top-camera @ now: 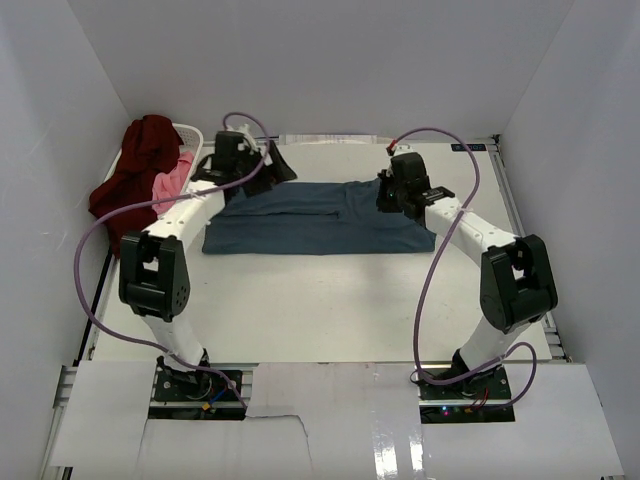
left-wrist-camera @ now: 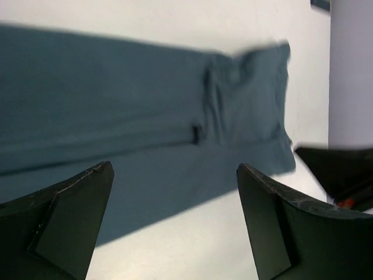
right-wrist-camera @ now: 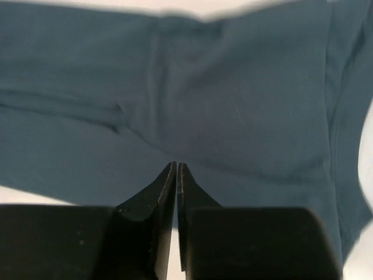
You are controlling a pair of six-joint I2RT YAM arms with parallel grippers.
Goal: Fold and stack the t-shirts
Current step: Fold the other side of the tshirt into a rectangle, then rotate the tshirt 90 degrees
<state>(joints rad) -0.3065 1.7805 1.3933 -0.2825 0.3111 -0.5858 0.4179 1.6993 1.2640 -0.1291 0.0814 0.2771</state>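
**A:** On the far half of the table point(top-camera: 320, 300) your teal-blue t-shirt point(top-camera: 310, 225) lies flat, folded into a long band. Its long axis runs left to right. Which end is the collar?

**B:** You can't tell from above. Your left wrist view shows a small dark gap at the end of a fold in the cloth.

**A:** Grippers?

**B:** Your left gripper point(left-wrist-camera: 175, 169) hangs over the band's far left corner, jaws wide apart with nothing between them. Your right gripper point(right-wrist-camera: 176, 166) is at the right end, jaws closed to a thin slit, tips above the cloth. No cloth is pinched.

**A:** The other shirts?

**B:** Only the top view shows them. The maroon t-shirt point(top-camera: 135, 170) and pink t-shirt point(top-camera: 178, 175) are heaped at the white basket point(top-camera: 190, 130), far left, apart from the teal one.
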